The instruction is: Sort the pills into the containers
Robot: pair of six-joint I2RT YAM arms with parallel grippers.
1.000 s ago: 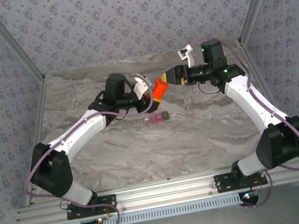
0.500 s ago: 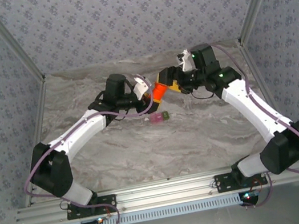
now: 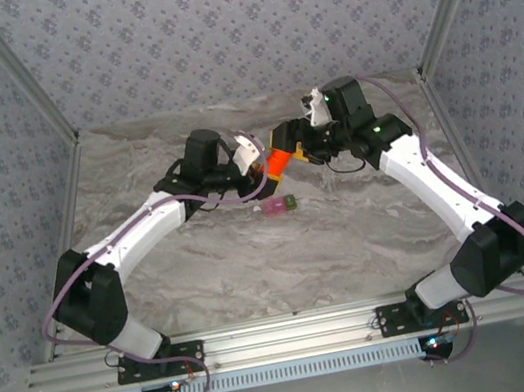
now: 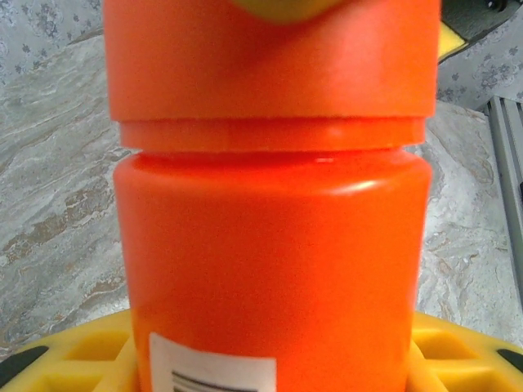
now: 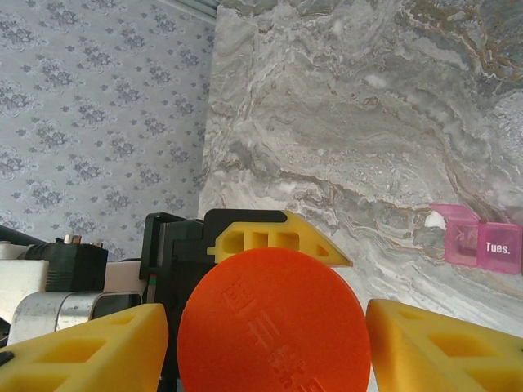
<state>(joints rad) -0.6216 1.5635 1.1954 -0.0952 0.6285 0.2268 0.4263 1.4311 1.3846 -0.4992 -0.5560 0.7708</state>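
bottle [image 4: 270, 245] orange-red, white label. fingers [image 5: 433, 347] yellow. containers [image 3: 278, 207] pink and olive-green. arms [image 3: 141, 229] white, black joints. table [image 3: 255, 268] — grey marble veining. walls [image 3: 213, 32] — grey-blue floral print.

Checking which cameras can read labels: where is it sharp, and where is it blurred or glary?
Left wrist: the bottle is very close, edges soft, label cut off, a pale sheen on its shoulder. Right wrist: raised lettering on the cap is soft, but "Tues." on the containers reads clearly. Top external: even light, containers too small to read.
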